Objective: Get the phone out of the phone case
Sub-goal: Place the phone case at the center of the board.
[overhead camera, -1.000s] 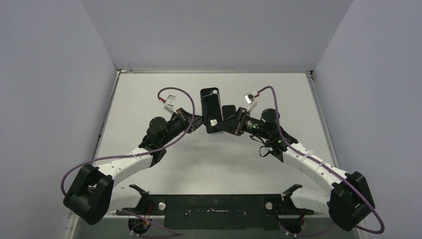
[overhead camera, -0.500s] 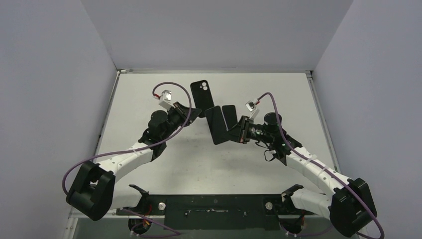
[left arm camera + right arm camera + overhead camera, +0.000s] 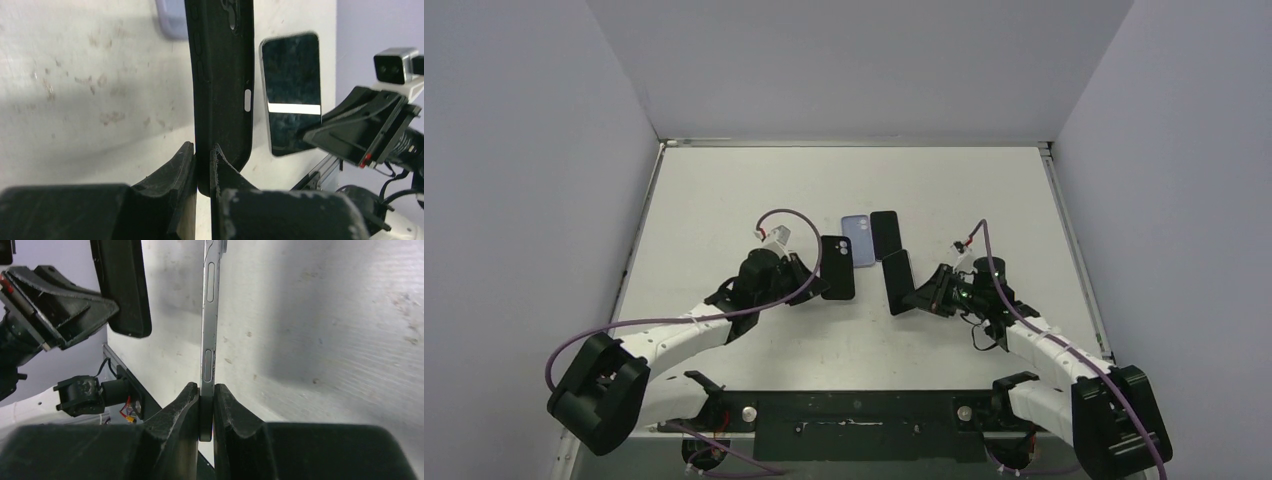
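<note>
My left gripper [image 3: 824,284] is shut on the lower end of the empty black phone case [image 3: 838,267]. The left wrist view shows the case [image 3: 222,75] edge-on, pinched at its lower end between my fingers [image 3: 202,152]. My right gripper [image 3: 916,296] is shut on the phone [image 3: 896,282], which is out of the case and a short gap to its right. The right wrist view shows the phone's silver edge [image 3: 209,330] clamped between my fingers [image 3: 206,392], with the case [image 3: 122,287] to the left. The phone's dark screen [image 3: 291,92] shows in the left wrist view.
A lavender phone-shaped item [image 3: 855,238] and a black phone-shaped item [image 3: 884,234] lie side by side on the white table [image 3: 724,200] just beyond the held things. Grey walls close in the table on three sides. The arm bases and a black bar [image 3: 854,412] are at the near edge.
The case and phone, together one second ago, have come apart. Both arms have drawn back toward the near edge and lowered, left with the case, right with the phone.
</note>
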`<action>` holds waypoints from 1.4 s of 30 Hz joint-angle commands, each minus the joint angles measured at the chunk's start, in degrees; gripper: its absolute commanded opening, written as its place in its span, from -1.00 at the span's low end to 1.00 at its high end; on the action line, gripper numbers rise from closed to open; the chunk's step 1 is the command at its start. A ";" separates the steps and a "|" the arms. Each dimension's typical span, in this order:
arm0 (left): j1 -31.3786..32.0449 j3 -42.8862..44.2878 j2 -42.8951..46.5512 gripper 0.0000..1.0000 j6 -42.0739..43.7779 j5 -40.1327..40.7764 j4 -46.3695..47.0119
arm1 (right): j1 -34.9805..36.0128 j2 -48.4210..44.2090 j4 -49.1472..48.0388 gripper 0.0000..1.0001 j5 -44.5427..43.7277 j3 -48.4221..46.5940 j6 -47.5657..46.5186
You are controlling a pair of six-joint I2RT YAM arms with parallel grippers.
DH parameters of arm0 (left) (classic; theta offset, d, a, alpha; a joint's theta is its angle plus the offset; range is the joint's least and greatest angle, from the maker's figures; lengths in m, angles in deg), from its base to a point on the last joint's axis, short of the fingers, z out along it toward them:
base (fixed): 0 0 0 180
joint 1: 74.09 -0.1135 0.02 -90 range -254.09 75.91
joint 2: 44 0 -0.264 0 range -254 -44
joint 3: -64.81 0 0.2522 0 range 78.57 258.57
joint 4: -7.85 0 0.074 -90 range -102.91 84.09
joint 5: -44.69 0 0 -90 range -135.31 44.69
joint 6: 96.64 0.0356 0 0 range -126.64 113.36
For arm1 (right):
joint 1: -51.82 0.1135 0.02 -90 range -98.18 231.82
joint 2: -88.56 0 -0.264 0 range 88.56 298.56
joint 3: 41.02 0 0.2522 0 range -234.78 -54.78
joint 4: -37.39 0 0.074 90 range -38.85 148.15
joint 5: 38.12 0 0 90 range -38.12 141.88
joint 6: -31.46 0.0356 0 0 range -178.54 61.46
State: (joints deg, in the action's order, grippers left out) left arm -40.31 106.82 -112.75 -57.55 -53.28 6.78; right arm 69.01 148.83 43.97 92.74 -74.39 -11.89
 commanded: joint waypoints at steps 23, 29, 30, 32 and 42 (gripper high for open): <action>8.93 -3.49 -11.27 -1.00 -10.87 -1.03 10.16 | -1.46 21.72 -22.62 -0.55 0.12 3.37 4.33; 9.65 -2.47 -14.61 -1.00 -12.22 -0.21 11.94 | -1.41 24.01 -17.11 -0.13 -1.46 1.07 1.48; 9.73 -2.23 -15.37 -1.00 -12.53 -0.27 12.77 | -1.40 23.89 -15.81 -0.07 -1.91 0.60 0.73; 9.78 -1.50 -16.92 -1.00 -12.79 -0.66 13.75 | -1.38 23.33 -13.02 0.06 -3.27 -0.10 -0.42; 10.90 0.78 -22.64 -0.96 -14.50 -0.82 16.48 | -1.45 18.76 1.36 0.44 -8.77 -2.35 -8.09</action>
State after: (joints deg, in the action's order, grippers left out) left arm -30.12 105.23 -133.80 -70.93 -53.71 18.93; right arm 67.66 168.57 35.07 90.47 -76.47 -14.25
